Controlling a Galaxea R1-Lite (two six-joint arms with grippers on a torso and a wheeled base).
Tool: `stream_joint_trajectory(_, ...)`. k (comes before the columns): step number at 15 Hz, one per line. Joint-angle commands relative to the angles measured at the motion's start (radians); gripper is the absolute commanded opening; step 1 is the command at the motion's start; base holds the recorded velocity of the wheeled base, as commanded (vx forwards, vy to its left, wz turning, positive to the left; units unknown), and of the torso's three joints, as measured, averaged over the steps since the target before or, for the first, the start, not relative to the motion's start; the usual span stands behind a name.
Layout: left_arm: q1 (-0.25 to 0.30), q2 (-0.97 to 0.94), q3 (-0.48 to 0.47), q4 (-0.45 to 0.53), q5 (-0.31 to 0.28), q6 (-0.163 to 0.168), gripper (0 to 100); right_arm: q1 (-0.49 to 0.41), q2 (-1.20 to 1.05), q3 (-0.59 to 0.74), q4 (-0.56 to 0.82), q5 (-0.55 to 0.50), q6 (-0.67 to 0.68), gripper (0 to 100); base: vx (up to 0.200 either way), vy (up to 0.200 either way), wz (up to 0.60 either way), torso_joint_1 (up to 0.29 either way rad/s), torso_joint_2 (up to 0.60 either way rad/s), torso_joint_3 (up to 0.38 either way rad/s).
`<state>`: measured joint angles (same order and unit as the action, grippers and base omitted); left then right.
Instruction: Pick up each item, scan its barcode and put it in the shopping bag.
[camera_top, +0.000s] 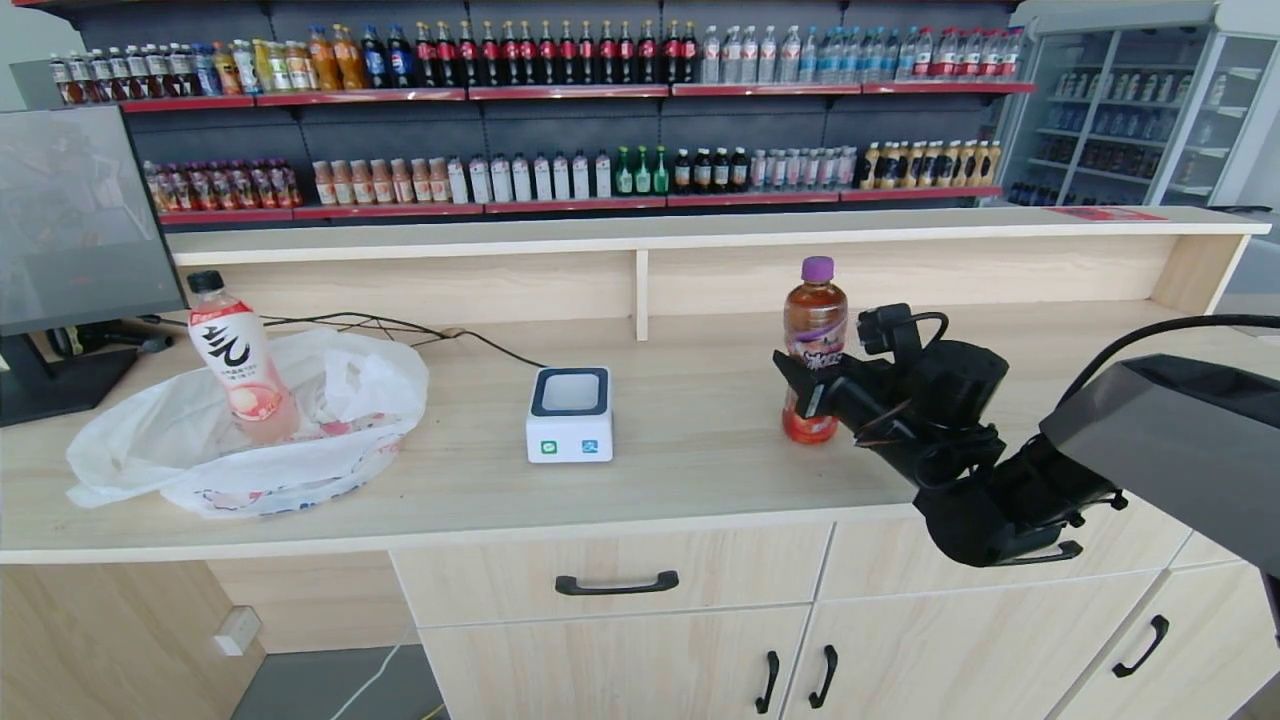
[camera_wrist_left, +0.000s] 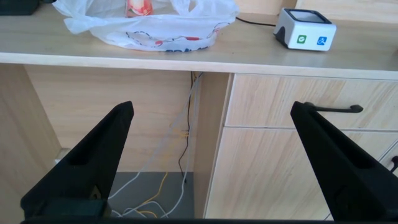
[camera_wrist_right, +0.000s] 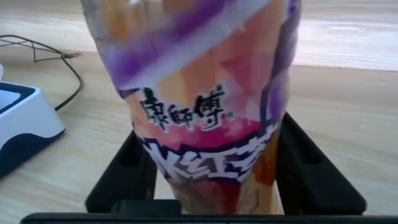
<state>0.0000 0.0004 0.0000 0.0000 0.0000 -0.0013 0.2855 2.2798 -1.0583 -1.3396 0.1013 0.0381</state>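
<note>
Right claw (camera_top: 803, 385) clamped low on purple-capped bottle (camera_top: 815, 320) | left claw (camera_wrist_left: 211, 109) apart, below counter (camera_wrist_left: 249, 56) near edge | I fear bottle tipping on lift, or barcode missing scanner (camera_top: 570, 412).

Light wood worktop (camera_top: 700, 440) with raised back ledge (camera_top: 700, 235), a drawer (camera_top: 700, 570) and cupboard doors (camera_top: 960, 650) below. Behind: dark wall shelves (camera_top: 560, 95) of bottles (camera_top: 500, 55), glass-door fridge (camera_top: 1120, 110) at right. Grey floor (camera_top: 300, 695).

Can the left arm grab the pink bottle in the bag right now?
Probably not yet. The left gripper is open but hangs below the counter edge, while the pink bottle stands in the bag on top. It must rise first.
</note>
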Motion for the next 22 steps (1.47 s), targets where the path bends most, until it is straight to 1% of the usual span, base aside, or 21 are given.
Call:
stream_joint_trajectory(1,0.000,0.000,0.000,0.000,0.000,0.000,100,0.000,0.004,0.001,-0.004,0.000,0.005,0,0.000,0.000,0.00,0.000,0.00,0.000)
stream_joint_trajectory(9,0.000,0.000,0.000,0.000,0.000,0.000,100,-0.002,0.001,0.003,-0.015,0.002,0.020,0,0.000,0.000,0.00,0.000,0.00,0.000)
stream_joint_trajectory(12,0.000,0.000,0.000,0.000,0.000,0.000,100,-0.003,-0.011,0.009,-0.052,0.003,0.026,0,0.000,0.000,0.00,0.000,0.00,0.000)
stream_joint_trajectory(16,0.000,0.000,0.000,0.000,0.000,0.000,100,0.003,-0.108,0.100,-0.069,0.005,0.029,0,0.000,0.000,0.00,0.000,0.00,0.000)
stream_joint_trajectory(18,0.000,0.000,0.000,0.000,0.000,0.000,100,0.018,-0.203,0.185,-0.078,0.006,0.029,0,0.000,0.000,0.00,0.000,0.00,0.000)
stream_joint_trajectory(19,0.000,0.000,0.000,0.000,0.000,0.000,100,0.038,-0.287,0.254,-0.078,0.009,0.032,0,0.000,0.000,0.00,0.000,0.00,0.000)
stream_joint_trajectory(20,0.000,0.000,0.000,0.000,0.000,0.000,100,0.047,-0.333,0.293,-0.078,0.009,0.034,0,0.000,0.000,0.00,0.000,0.00,0.000)
stream_joint_trajectory(21,0.000,0.000,0.000,0.000,0.000,0.000,100,0.066,-0.425,0.379,-0.078,0.009,0.034,0,0.000,0.000,0.00,0.000,0.00,0.000)
stream_joint_trajectory(22,0.000,0.000,0.000,0.000,0.000,0.000,100,0.073,-0.462,0.417,-0.078,0.009,0.034,0,0.000,0.000,0.00,0.000,0.00,0.000)
